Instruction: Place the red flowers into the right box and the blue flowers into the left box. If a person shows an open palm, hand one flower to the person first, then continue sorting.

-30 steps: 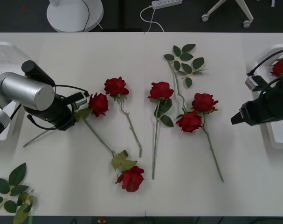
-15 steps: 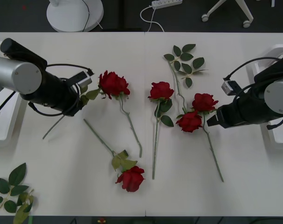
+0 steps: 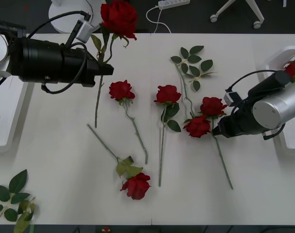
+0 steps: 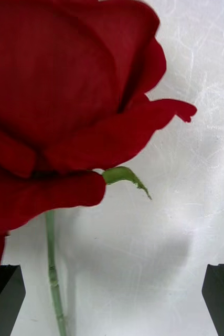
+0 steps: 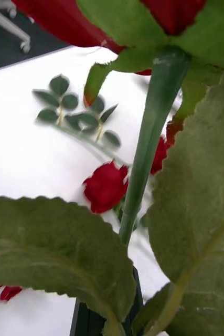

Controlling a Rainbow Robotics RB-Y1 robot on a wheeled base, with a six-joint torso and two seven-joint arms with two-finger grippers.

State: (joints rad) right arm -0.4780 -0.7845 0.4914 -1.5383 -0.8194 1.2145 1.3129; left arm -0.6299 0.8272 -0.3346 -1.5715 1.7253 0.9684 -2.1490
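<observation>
A red rose bloom (image 4: 64, 100) is filling the frame's upper left, its green stem (image 4: 53, 273) running down between two parted black fingertips (image 4: 221, 299).

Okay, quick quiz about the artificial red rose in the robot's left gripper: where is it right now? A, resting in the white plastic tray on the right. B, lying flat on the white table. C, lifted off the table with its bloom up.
C: the left gripper is shut on the stem of the artificial red rose, whose bloom rides above the white table.
</observation>
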